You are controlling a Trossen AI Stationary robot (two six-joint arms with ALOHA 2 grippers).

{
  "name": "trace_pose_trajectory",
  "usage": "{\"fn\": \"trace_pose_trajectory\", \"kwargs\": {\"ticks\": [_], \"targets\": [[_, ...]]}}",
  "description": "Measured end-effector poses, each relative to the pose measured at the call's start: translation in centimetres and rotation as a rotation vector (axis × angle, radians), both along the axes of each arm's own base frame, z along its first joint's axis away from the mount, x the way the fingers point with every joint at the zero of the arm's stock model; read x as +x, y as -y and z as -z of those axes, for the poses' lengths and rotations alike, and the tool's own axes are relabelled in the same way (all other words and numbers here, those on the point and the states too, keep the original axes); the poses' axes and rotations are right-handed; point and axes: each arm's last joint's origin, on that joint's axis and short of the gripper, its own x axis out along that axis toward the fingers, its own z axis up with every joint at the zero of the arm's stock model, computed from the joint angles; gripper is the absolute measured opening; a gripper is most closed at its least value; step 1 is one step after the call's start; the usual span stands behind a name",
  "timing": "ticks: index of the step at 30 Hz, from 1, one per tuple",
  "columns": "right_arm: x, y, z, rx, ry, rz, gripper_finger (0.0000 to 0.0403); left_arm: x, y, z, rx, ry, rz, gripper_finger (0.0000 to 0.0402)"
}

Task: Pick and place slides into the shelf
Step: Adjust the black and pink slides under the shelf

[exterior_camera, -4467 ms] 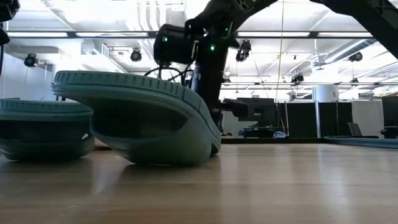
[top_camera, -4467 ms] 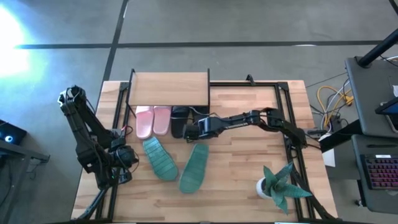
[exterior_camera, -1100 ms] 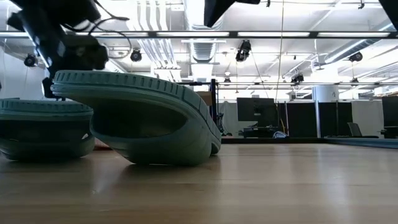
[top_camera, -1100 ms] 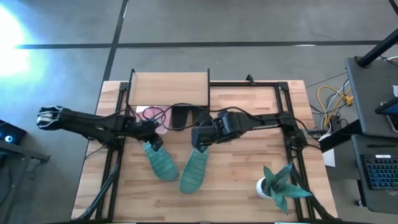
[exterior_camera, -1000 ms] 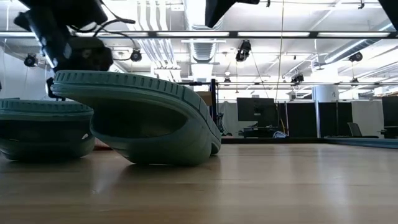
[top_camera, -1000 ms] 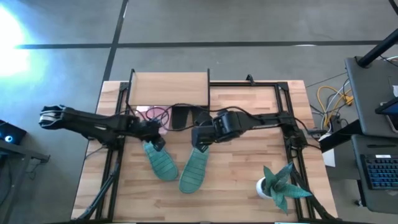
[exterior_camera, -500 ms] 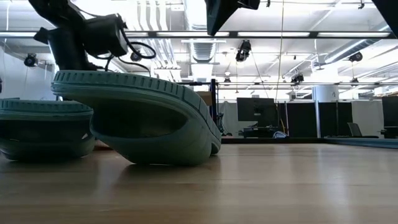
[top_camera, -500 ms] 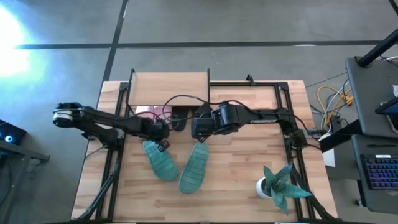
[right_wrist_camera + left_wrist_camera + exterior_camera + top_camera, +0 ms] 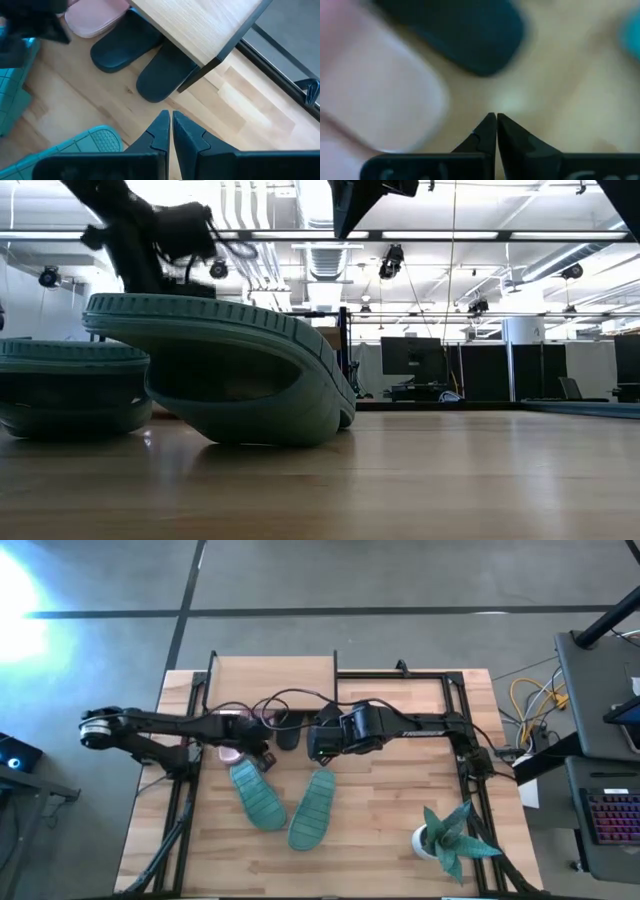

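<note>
both sets of fingers are pressed together with nothing between them: on my left wrist view the left gripper (image 9: pixel 496 119) shows its two tips meeting over bare table, with a pink slide (image 9: pixel 375 100) and the toe of a black slide (image 9: pixel 465 35) beyond it, both blurred. on the right wrist view the right gripper (image 9: pixel 167 120) is likewise closed and empty, hovering over the table (image 9: pixel 75 107) in front of the shelf (image 9: pixel 200 25). from there i can see the two black slides (image 9: pixel 150 65) lying side by side, partly tucked under the shelf's front edge, with a pink slide (image 9: pixel 92 17) beside them and a teal slide (image 9: pixel 80 145) nearer the gripper. from the high view the shelf (image 9: pixel 272 683) sits at the table's far edge; the left arm reaches in across its front, its gripper (image 9: pixel 262 758) just in front of the shelf, near the pink pair (image 9: pixel 232 735), which pokes out from under the board. the right gripper (image 9: pixel 318 745) is just in front of the shelf's right end. both teal slides (image 9: pixel 258 795) lie sole up on the open table in front of the shelf, well out of it, the second one (image 9: pixel 312 808) angled beside the first. a potted plant (image 9: pixel 448 833) stands well away from the shelf, toward the table's near right corner. the low view shows the two teal soles (image 9: pixel 220 370) close up.
</note>
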Motion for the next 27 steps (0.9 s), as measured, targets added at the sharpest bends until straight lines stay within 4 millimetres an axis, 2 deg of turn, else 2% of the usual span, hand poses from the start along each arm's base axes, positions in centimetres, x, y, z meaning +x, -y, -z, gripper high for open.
{"fn": "trace_pose_trajectory", "kwargs": {"ticks": [3,9,15,19,27], "targets": [[-0.1,0.0,0.0,0.0,-0.005,-0.001,0.0013,-0.7,1.3,-1.1,-0.092,0.031,0.072,0.0],[-0.2,0.0,0.0,-0.002,-0.02,-0.002,0.0013,-4.8,3.4,-1.1,-0.133,-0.182,0.118,0.0],[-0.2,0.0,0.1,-0.015,-0.025,-0.002,0.0013,-7.2,3.5,-1.4,-0.102,-0.28,0.061,0.0],[-0.2,0.0,0.0,-0.035,-0.025,-0.001,0.0013,-7.7,3.4,-0.7,-0.076,-0.315,0.021,0.0],[-0.2,0.0,0.1,-0.036,-0.027,-0.002,0.0013,-7.9,3.6,2.7,-0.144,-0.41,0.01,0.0]]}}
